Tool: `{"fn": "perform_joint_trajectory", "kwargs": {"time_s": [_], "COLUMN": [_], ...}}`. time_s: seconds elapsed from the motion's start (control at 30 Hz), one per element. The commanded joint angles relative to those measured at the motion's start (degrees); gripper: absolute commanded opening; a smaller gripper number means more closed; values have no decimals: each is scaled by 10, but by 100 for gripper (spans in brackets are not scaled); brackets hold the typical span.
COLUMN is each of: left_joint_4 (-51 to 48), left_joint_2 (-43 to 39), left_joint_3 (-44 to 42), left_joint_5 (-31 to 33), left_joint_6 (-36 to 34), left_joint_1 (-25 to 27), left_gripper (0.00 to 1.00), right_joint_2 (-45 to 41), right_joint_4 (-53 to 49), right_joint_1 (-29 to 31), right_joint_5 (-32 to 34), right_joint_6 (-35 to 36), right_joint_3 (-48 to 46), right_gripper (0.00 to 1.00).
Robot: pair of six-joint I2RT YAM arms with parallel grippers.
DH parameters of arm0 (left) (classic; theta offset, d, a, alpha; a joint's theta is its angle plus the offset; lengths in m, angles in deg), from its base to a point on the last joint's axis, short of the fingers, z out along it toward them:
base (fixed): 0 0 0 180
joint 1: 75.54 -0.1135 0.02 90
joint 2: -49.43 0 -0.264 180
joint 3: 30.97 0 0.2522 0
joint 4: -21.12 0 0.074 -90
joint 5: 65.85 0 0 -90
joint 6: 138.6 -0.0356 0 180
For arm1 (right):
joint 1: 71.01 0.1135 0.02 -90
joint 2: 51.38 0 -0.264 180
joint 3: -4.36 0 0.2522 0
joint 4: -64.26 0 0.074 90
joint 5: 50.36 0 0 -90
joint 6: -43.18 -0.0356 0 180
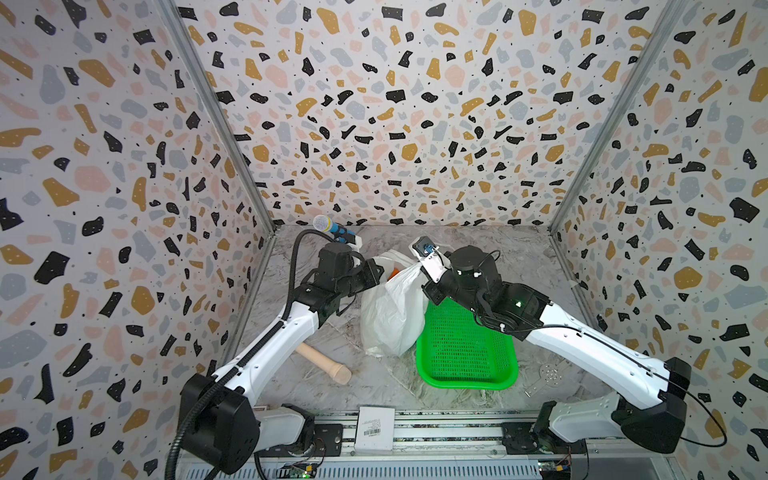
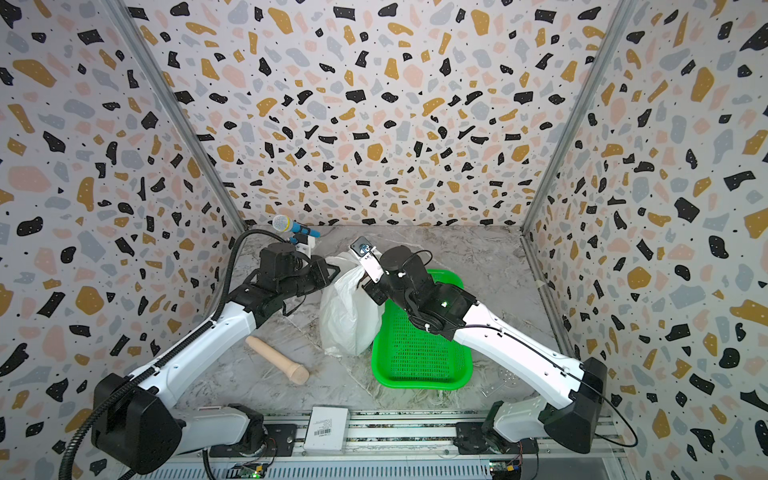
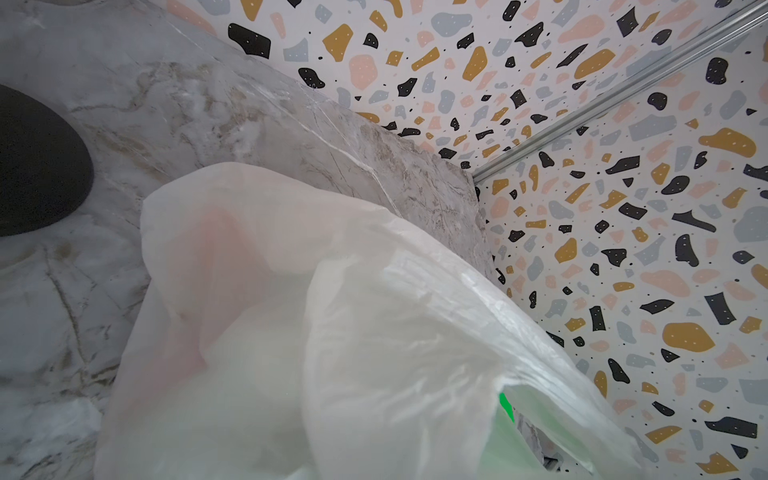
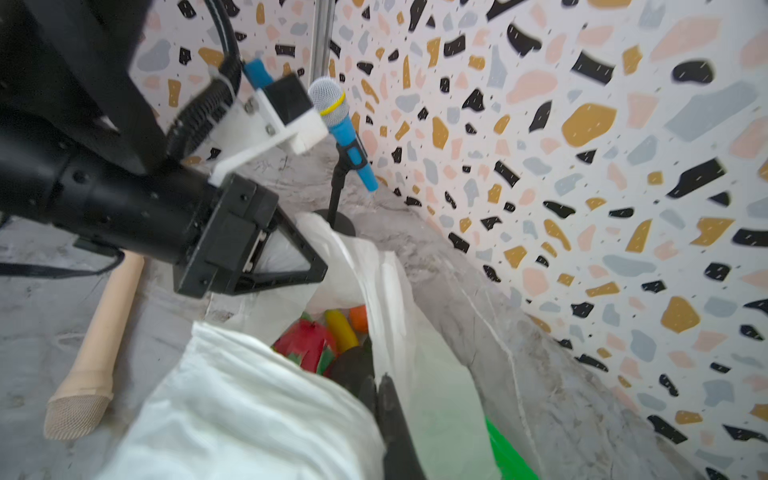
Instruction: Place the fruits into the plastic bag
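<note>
The white plastic bag (image 1: 390, 316) stands mid-table, its mouth held up between both grippers, and shows in both top views (image 2: 345, 320). My left gripper (image 1: 377, 274) is shut on the bag's left rim, and the right wrist view shows its black triangular fingers (image 4: 291, 266) against the film. On the opposite rim my right gripper (image 4: 379, 390) is pinched shut. Inside the bag lie the fruits: a red dragon fruit (image 4: 307, 340), a yellow banana (image 4: 340, 330), an orange (image 4: 359, 318) and a dark avocado (image 4: 351, 365). Bag film (image 3: 332, 332) hides the left fingers in the left wrist view.
A bright green mesh basket (image 1: 465, 353) lies right of the bag, partly under my right arm. A beige microphone lies front left. A blue microphone (image 1: 332, 226) on a stand is at the back. A white box (image 1: 374, 428) sits on the front rail.
</note>
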Motion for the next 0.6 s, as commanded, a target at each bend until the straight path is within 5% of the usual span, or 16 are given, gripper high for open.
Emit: {"fn": "perform_joint_trajectory", "kwargs": {"time_s": [0.0,0.03,0.13,0.2,0.4,0.57], "left_joint_4": [1,-3,-17,-27,-61,-96], "left_joint_2": [-14,-15,-17,-22,-52,-72], "left_joint_3": [10,14,31,42,81,119], "left_joint_5": [3,3,2,1,6,31], "left_joint_6": [-19,-22,-32,-40,-59,-68], "left_joint_1": [-3,-3,-3,-3,-2,-3], "left_gripper": [0,4,39,49,63,65], "right_joint_2": [-10,-9,-10,-13,-40,-71], "right_joint_4": [21,20,18,18,18,6], "right_joint_1": [-10,-13,-28,-40,-80,-95], "right_joint_5": [-29,-35,-50,-60,-85,-91], "right_joint_6": [-56,-61,-71,-77,-97,-107], "right_joint_3": [-7,-7,-7,-8,-30,-57], "right_gripper": [0,2,12,18,34,66]}}
